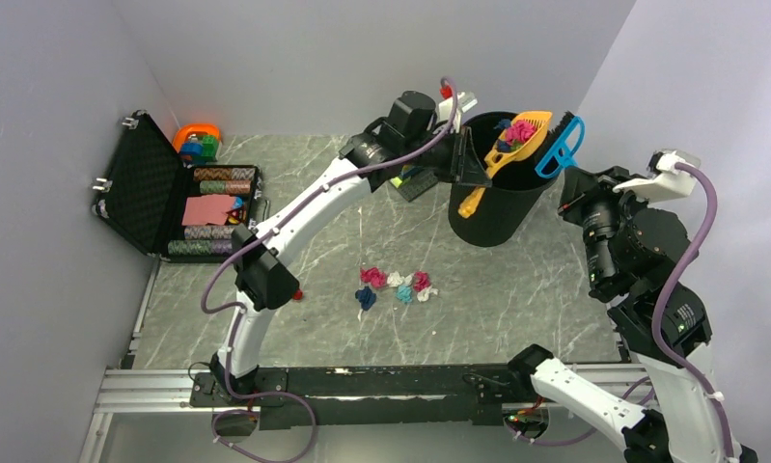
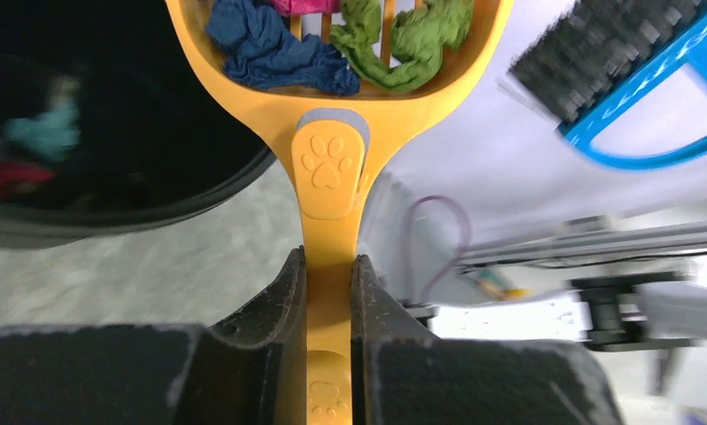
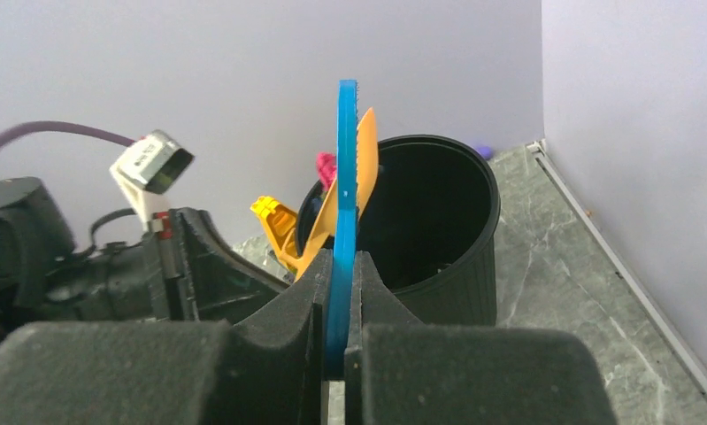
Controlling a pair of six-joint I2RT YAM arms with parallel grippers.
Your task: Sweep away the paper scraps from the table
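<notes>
left end effector (image 2: 329,266) clamps the yellow scoop (image 2: 332,168), right end effector (image 3: 341,266) the blue brush (image 3: 345,177); left wrist view shows green paper scraps (image 2: 420,44) in it, overhead shows more on the surface (image 1: 516,299) near the bin (image 1: 492,212).

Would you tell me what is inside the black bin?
The black bin shows a teal scrap and a red scrap; the yellow scoop and darkness hide the rest.

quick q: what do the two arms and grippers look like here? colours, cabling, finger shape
Both arms match: white link shells with black joint housings, left arm, right arm. A purple cable loops along each to a white wrist camera. The left gripper and right gripper have two thick matte-black fingers with a grainy surface, tapering to rounded tips.
</notes>
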